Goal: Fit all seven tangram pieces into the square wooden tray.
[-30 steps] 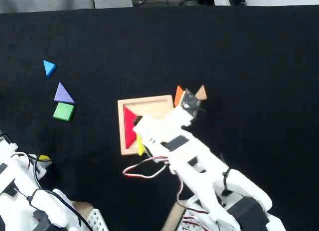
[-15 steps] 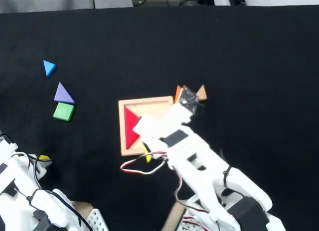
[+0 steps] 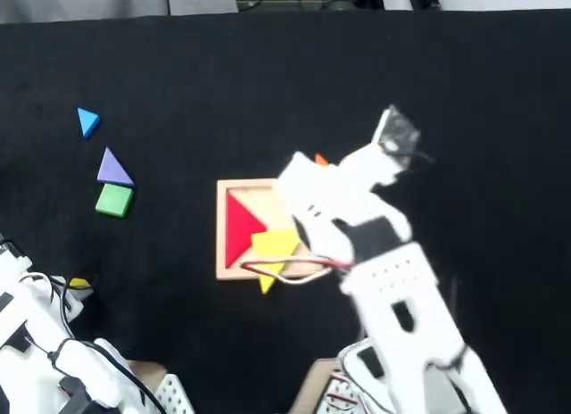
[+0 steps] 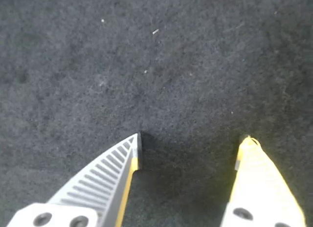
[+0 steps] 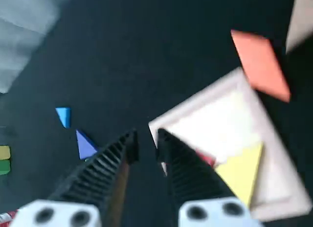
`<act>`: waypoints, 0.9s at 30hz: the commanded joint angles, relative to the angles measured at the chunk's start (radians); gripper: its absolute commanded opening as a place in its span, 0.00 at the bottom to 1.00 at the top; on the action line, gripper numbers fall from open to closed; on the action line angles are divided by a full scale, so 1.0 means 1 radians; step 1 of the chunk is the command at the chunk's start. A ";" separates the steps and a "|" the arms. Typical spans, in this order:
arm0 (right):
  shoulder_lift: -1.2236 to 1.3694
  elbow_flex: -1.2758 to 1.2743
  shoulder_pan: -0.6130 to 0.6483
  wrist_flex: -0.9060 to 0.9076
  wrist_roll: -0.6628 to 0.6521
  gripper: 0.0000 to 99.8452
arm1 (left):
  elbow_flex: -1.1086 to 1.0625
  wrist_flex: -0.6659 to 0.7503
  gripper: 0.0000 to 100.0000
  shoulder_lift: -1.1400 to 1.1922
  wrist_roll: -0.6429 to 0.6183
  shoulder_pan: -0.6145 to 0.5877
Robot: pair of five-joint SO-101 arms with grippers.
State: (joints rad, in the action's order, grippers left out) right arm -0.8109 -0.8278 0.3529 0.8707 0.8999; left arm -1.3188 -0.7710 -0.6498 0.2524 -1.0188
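The square wooden tray (image 3: 219, 253) lies mid-table. Inside it a red triangle (image 3: 239, 228) rests against its left side, and a yellow triangle (image 3: 273, 247) lies beside the red one with a corner poking over the front rim. My right gripper (image 5: 145, 139) hangs above the tray's (image 5: 195, 112) corner, open by a narrow gap with nothing between its fingers. The yellow triangle (image 5: 242, 170) is free of it. An orange parallelogram (image 5: 259, 65) lies just behind the tray. My left gripper (image 4: 190, 148) stands open over bare cloth.
A blue triangle (image 3: 87, 121), a purple triangle (image 3: 113, 168) and a green square (image 3: 114, 201) lie at the far left. The right arm (image 3: 375, 244) covers the tray's right side. Black cloth spreads behind and to the right.
The right gripper let go of the yellow triangle, which now lies beside the red one with a corner over the tray's front rim. The right arm rose and swung back to the right. The left arm kept still.
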 commanded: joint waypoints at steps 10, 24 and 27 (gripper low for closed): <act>-0.105 -0.134 -0.011 0.015 -1.109 0.09 | -0.002 0.008 0.32 -0.011 0.006 0.016; 0.768 0.576 -0.012 0.396 -1.108 0.06 | -0.002 0.008 0.32 -0.011 0.008 0.016; 0.837 0.576 -0.012 0.350 -1.115 0.06 | -0.002 0.008 0.32 -0.011 0.008 0.016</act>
State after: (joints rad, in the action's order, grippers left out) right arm -0.0130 -0.3153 0.3314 1.2528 -0.2064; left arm -1.3188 -0.7710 -0.6498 0.2524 -1.0188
